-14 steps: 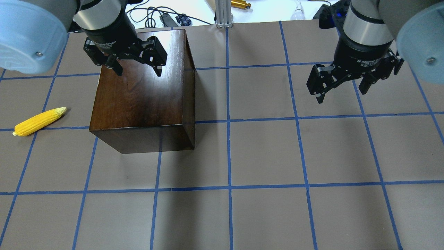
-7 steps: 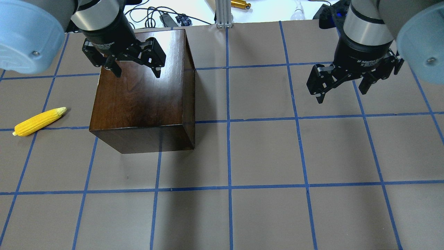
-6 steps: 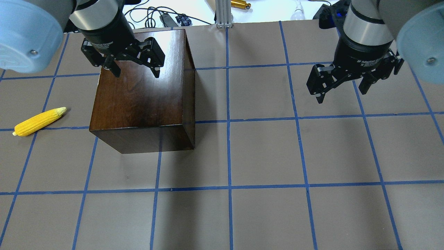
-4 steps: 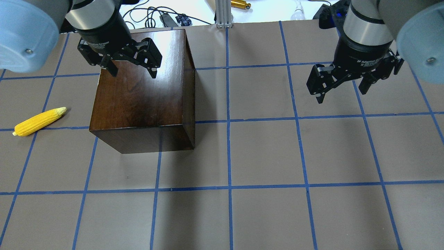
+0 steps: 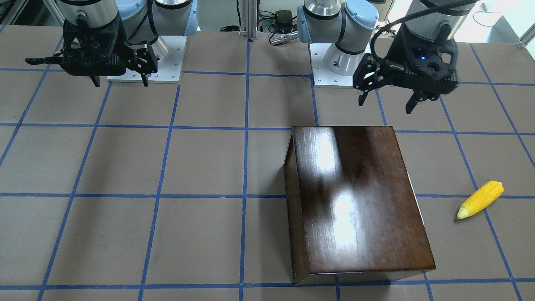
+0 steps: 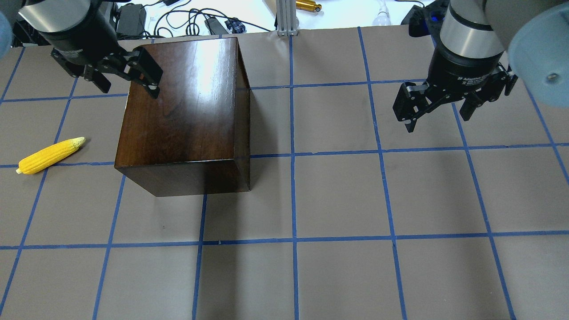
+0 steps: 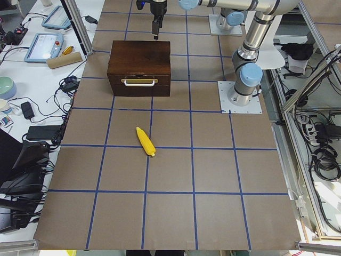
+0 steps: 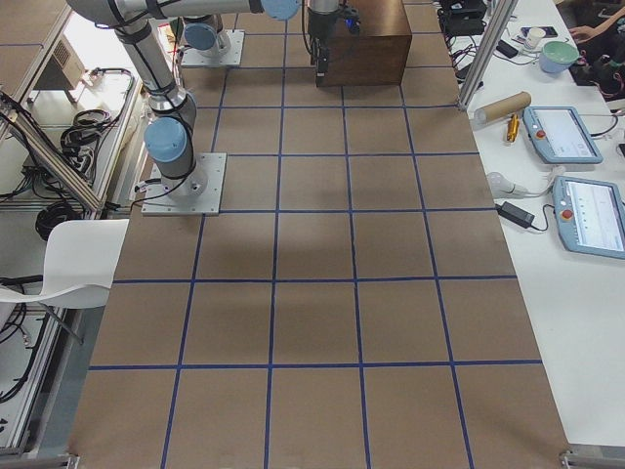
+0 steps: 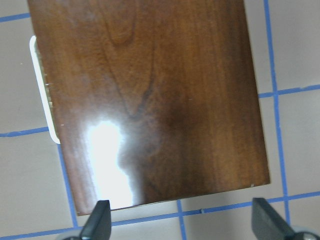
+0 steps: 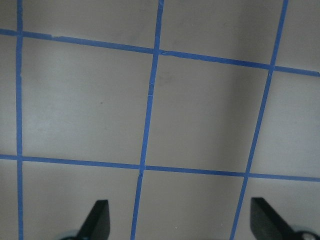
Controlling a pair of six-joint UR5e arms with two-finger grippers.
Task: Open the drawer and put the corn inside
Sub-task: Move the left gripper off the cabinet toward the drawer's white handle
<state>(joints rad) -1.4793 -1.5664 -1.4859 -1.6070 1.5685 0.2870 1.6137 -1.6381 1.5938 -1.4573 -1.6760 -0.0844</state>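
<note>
The dark wooden box [image 6: 182, 115] stands on the table's left half. Its drawer front [image 7: 139, 85] faces the table's left end, carries a pale bar handle and is shut. The handle shows as a pale strip at the box's edge in the left wrist view [image 9: 42, 90]. The yellow corn [image 6: 50, 155] lies on the table left of the box, right of it in the front view [image 5: 480, 199]. My left gripper [image 6: 129, 86] is open and empty, above the box's far left corner. My right gripper [image 6: 438, 120] is open and empty over bare table far to the right.
Blue tape lines grid the brown table. Cables, a power brick and a gold tool [image 6: 308, 5] lie beyond the far edge by an aluminium post [image 6: 284, 18]. A side bench with tablets [image 7: 44, 40] runs along that edge.
My left gripper has moved left, from over the box's top to its far left corner, still open. The right gripper, the box and the corn have not moved.
</note>
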